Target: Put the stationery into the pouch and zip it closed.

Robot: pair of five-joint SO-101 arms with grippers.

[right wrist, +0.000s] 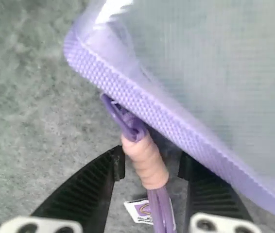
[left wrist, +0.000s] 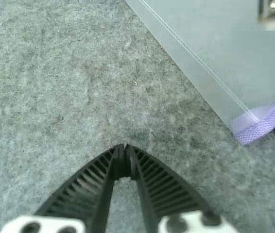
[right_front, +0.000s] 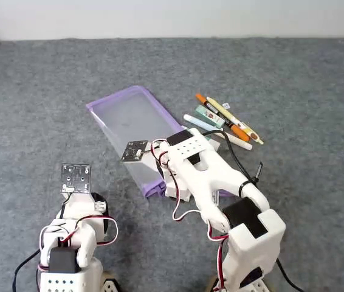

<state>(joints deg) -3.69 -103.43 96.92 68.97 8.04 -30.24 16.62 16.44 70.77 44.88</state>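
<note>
The right arm stretches forward from the near edge of the bench, its wrist bent down over the near, purple-edged end of the clear pouch. The right gripper is partly open, its jaws on either side of the zip pull without visibly pinching it. The left arm is folded back close to its base, and the left gripper points down at bare grey bench with its jaws closed on nothing, near the pouch's corner. The stationery, a loose cluster of pens, lies on the bench just beside the pouch's far side.
</note>
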